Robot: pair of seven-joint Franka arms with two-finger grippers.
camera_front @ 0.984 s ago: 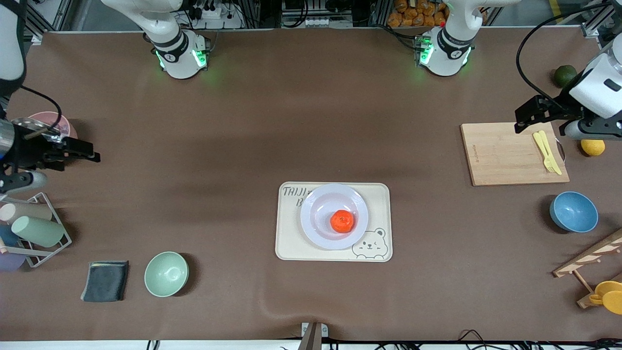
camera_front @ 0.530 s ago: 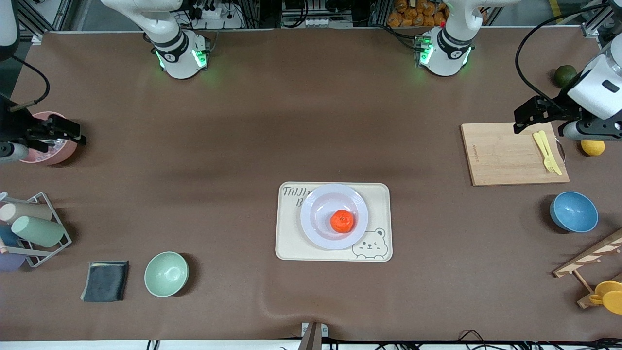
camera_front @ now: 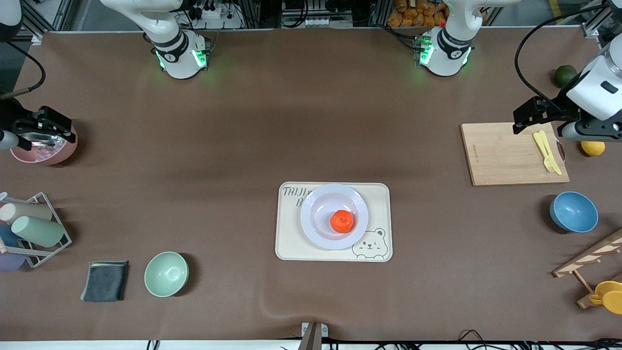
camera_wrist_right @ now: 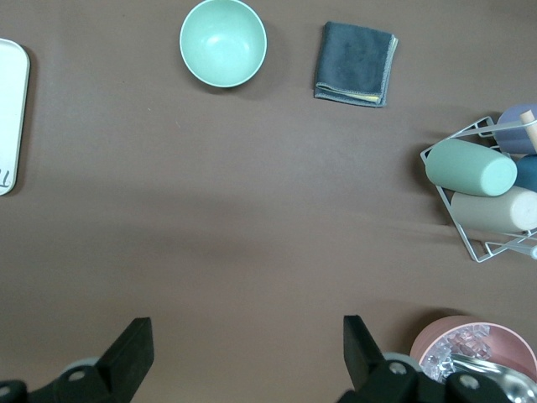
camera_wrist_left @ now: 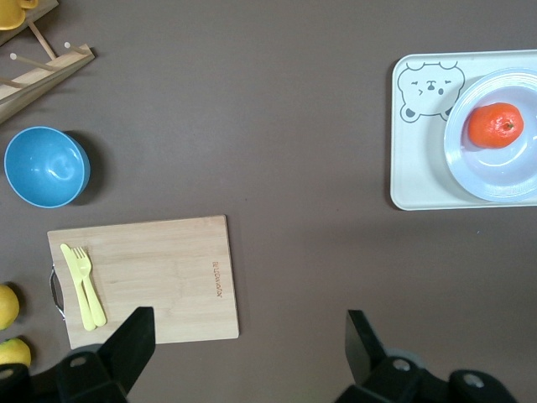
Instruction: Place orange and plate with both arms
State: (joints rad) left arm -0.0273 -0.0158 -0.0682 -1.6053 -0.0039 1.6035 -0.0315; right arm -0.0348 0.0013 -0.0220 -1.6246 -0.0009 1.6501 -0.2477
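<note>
The orange (camera_front: 341, 221) sits in the plate (camera_front: 316, 214) on the tray (camera_front: 286, 243); both tools (camera_wrist_left: 243, 336) (camera_wrist_right: 243, 336) spread, empty

Mint bowl (camera_wrist_right: 223, 42) beside grey cloth (camera_wrist_right: 355, 63).

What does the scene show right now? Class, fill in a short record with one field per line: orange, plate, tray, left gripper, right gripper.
orange: orange rests on the plate
plate: plate sits on the tray
tray: tray lies mid-table
left gripper: left gripper open, over the cutting board, holding nothing
right gripper: right gripper open, over the pink bowl, holding nothing
</note>
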